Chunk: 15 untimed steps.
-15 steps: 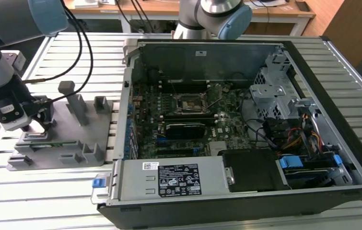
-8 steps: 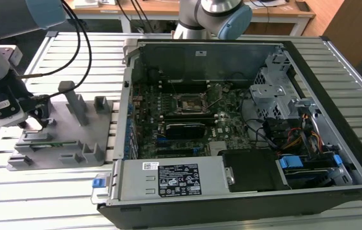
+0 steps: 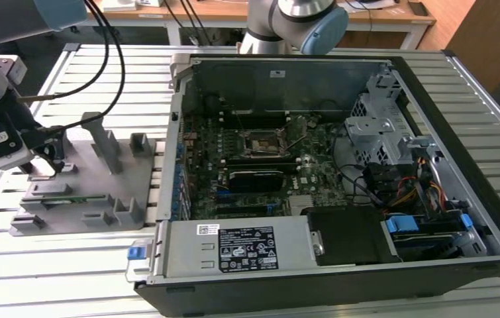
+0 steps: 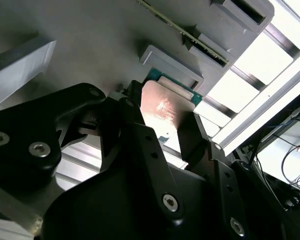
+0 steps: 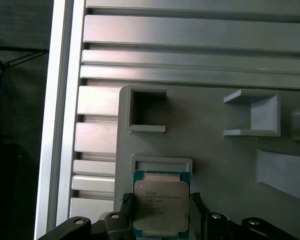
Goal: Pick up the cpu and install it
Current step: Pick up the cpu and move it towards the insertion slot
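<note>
Gripper [image 5: 162,201]: pinching the cpu [image 5: 161,210] by two opposite edges.
Cpu: between the jaws, lifted out of the grey tray [image 5: 215,165] pocket.

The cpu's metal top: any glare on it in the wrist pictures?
Second wrist view: the cpu carries a pinkish sheen, and the table slats nearby are blown out white; first wrist view: it is evenly lit and silvery.
</note>
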{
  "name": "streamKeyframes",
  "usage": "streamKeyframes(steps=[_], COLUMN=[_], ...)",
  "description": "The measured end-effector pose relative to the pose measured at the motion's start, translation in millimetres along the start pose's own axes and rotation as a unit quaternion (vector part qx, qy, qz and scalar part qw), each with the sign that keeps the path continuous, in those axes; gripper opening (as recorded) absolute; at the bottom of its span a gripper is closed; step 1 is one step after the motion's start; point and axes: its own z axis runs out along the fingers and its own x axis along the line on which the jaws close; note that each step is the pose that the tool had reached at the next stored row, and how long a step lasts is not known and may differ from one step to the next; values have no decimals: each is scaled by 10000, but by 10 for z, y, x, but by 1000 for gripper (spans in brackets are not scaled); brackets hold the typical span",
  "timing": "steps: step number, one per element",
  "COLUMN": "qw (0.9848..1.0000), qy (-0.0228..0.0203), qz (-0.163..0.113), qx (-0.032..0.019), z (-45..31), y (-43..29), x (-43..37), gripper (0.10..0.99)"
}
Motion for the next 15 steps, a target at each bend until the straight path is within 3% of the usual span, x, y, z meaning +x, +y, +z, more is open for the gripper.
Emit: streamKeyframes(steps=[5,6,15], qw=[10000,10000,10000], qy=[1,1,0], qz=[0,0,0], qx=[-3,-4,-4], z=[-25,-30,-40], y=[0,1,2], x=[1,1,1], gripper=[541,604,604])
